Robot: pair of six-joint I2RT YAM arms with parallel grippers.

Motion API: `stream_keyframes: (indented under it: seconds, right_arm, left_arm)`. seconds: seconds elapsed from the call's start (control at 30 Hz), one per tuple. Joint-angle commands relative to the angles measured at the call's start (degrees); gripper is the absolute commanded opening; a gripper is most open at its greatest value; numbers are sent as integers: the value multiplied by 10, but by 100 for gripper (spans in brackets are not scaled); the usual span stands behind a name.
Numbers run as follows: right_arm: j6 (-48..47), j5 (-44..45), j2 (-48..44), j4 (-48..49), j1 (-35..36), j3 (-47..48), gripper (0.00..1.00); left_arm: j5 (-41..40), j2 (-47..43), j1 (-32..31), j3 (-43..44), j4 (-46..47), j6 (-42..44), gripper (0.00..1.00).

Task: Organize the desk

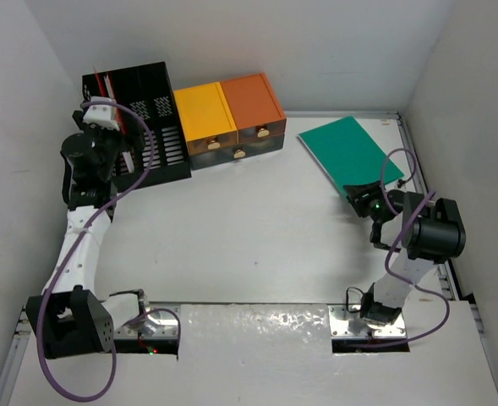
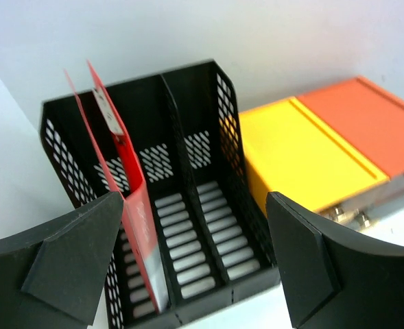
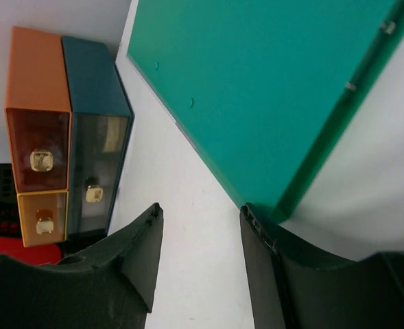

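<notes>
Left gripper (image 2: 195,200) stood wide, nothing between its fingers (image 2: 71,260), raised in front of the black file rack (image 1: 160,80) at the far left corner of the desk (image 1: 249,245). In the rack's leftmost compartment a red folder (image 2: 138,212) stood upright, just beside the left finger (contact could not be told).

Right gripper (image 3: 202,209) was part open, a narrowish gap with only bare desk showing through it. One finger sat at the near corner of the green folder (image 1: 347,150), which lay flat toward the far right corner; whether finger and corner touched was unclear.

A drawer unit (image 1: 232,114) with yellow and orange tops sat along the far edge, just beside the rack, between rack and folder.

The desk lay beneath both grippers, the right one low over it near the right edge.
</notes>
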Motion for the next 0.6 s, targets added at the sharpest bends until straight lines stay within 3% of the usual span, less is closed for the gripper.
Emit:
stream_keyframes:
  seconds: [0.0,0.23,0.33,0.4,0.57]
  right_arm:
    - [0,25,-32,65,-6,-26,49]
    - [-102,55,-152,-107,-8,-35,59]
    - [-123,87,-171,-144,-8,-33,69]
    - [-106,89,-137,-135,-10,-29,70]
    - [-3,29,-17,35,-17,-11,66]
  left_arm:
    - [30,-13,1,0,-32,25,84]
    - [55,-9,-2,-2,-33,27,84]
    - [52,-9,-6,-10,-31,33,84]
    - [20,3,-11,-17,-23,32,84]
    - [-50,17,-61,-11,-48,67,84]
